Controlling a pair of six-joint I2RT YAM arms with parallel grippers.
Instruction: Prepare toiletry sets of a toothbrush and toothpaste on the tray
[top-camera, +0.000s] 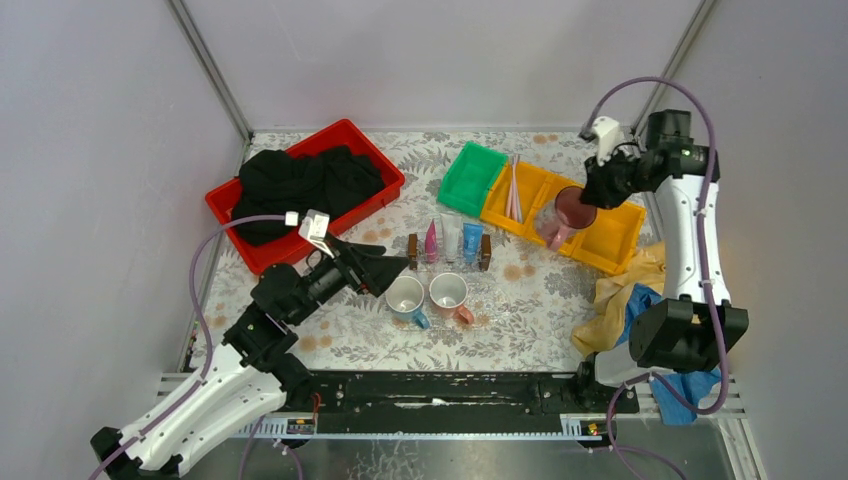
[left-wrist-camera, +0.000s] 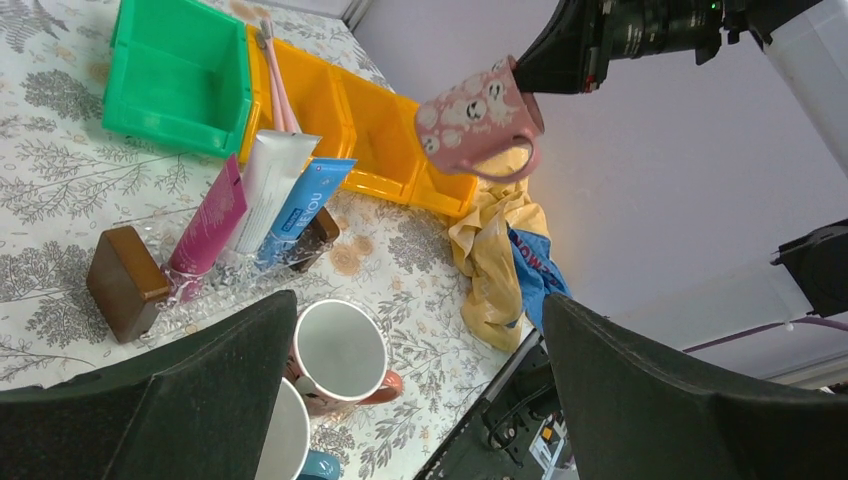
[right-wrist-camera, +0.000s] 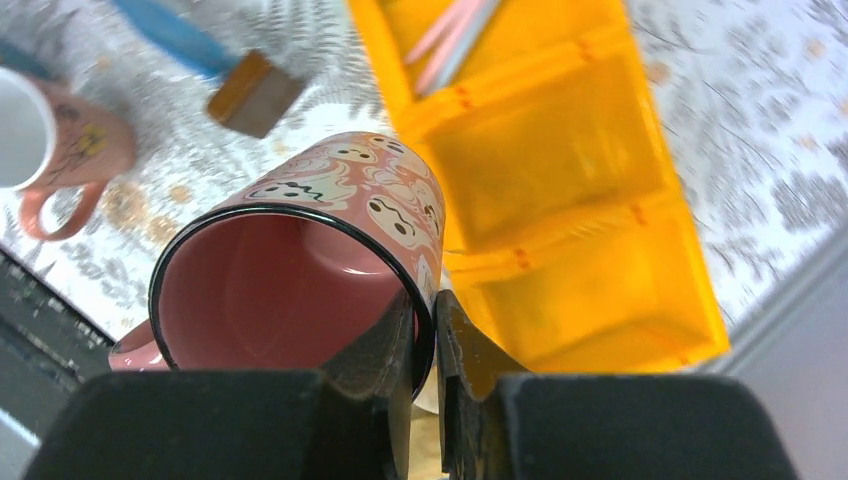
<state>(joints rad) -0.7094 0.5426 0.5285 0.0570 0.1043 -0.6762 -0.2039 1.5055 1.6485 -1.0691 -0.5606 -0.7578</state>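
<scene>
Dark pink mug (top-camera: 568, 214) held up over the yellow bins (top-camera: 615, 238).
Left tool (top-camera: 388, 272) spread open, holding nothing, beside the white-blue mug (top-camera: 404, 295); toothpaste tubes (top-camera: 450, 240) standing up, easy to grab; toothbrushes (top-camera: 514, 188) in a bin; right tool (top-camera: 598, 188) clamped on the mug's rim for carrying.

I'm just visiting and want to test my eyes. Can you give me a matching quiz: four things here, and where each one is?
1 dark pink mug
2 toothbrushes
3 black cloth
4 pale pink mug

A in the red bin
B held by the right end effector
C on the table beside the white-blue mug
D in the yellow bin

Pairs: 1-B, 2-D, 3-A, 4-C
</scene>
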